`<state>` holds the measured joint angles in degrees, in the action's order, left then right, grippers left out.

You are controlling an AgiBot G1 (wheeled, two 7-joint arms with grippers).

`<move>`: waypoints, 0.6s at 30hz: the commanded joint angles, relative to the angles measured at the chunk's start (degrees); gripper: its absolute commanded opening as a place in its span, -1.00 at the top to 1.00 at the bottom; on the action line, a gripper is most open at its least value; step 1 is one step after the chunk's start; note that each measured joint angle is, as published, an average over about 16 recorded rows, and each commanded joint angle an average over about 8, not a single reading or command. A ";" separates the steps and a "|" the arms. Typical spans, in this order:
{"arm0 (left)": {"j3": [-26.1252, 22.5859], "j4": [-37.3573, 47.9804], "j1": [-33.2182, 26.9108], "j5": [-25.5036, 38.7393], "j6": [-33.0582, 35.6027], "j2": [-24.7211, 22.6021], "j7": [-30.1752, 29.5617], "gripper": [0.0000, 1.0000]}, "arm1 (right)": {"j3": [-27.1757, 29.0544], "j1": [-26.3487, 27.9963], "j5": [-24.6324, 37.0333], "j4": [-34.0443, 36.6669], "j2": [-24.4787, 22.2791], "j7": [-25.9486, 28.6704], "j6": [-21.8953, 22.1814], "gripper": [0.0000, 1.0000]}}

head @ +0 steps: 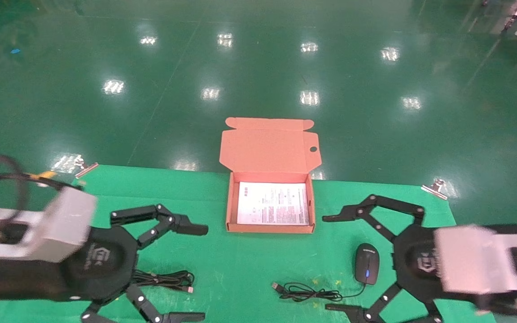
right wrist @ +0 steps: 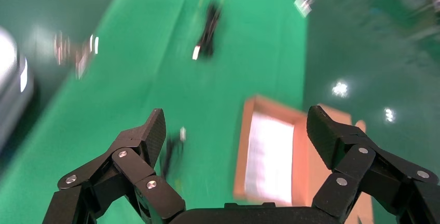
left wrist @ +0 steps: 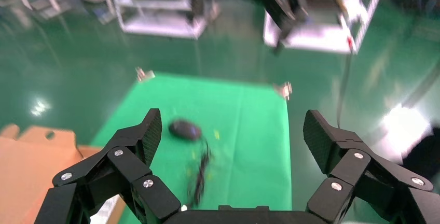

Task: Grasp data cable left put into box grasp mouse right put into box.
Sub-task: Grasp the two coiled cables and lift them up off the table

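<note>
The orange-brown box (head: 228, 207) lies open at the table's middle, lid (head: 267, 146) folded back, a white leaflet (head: 273, 204) inside. The data cable (head: 165, 280), a narrow black bundle, lies on the green cloth below my left gripper (head: 195, 273), which stands open. The black mouse (head: 366, 263) with its blue light rests right of the box, its cord (head: 308, 292) trailing left. My right gripper (head: 331, 263) is open beside it. The left wrist view shows the mouse (left wrist: 184, 129) ahead of its open gripper (left wrist: 233, 130). The right wrist view shows the box (right wrist: 244, 146), the data cable (right wrist: 208, 29) and its gripper (right wrist: 236, 125).
Metal clips (head: 85, 168) (head: 435, 187) pin the green cloth at the table's far corners. Beyond the far edge lies glossy green floor (head: 258, 67). Shelving (left wrist: 166, 11) stands in the background of the left wrist view.
</note>
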<state>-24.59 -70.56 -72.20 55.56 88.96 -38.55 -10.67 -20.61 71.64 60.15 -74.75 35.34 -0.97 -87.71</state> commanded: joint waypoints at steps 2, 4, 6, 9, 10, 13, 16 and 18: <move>-4.15 1.50 -5.13 6.43 1.55 -1.82 -0.42 -1.00 | -2.41 5.22 8.64 -0.48 0.73 -5.20 -1.28 -1.00; -8.16 2.61 -8.44 11.24 1.84 -3.00 0.29 -1.00 | -5.37 8.68 14.61 -0.97 2.06 -9.21 -1.80 -1.00; -12.23 4.04 -11.51 15.75 1.91 -4.21 1.72 -1.00 | -8.37 11.21 19.50 -1.22 3.37 -12.49 -1.88 -1.00; -18.25 6.65 -15.82 22.85 1.70 -6.32 5.23 -1.00 | -12.66 13.48 26.03 -1.75 5.04 -16.32 -1.23 -1.00; -20.06 7.55 -17.04 25.23 1.53 -7.09 6.61 -1.00 | -13.86 13.79 28.01 -1.87 5.54 -17.19 -0.78 -1.00; -24.59 10.78 -19.69 31.91 0.44 -9.50 10.25 -1.00 | -16.79 13.73 33.58 -2.09 7.07 -18.37 1.17 -1.00; -27.42 13.91 -20.54 37.33 -1.65 -11.52 12.66 -1.00 | -18.95 12.64 38.87 -2.18 8.51 -18.86 3.79 -1.00; -28.57 15.96 -20.36 40.09 -3.51 -12.61 13.53 -1.00 | -20.03 11.56 41.88 -2.07 9.39 -18.58 5.62 -1.00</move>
<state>-52.31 -55.21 -91.93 94.31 85.24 -50.70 2.00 -40.15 83.07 100.87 -76.55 44.47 -18.91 -82.51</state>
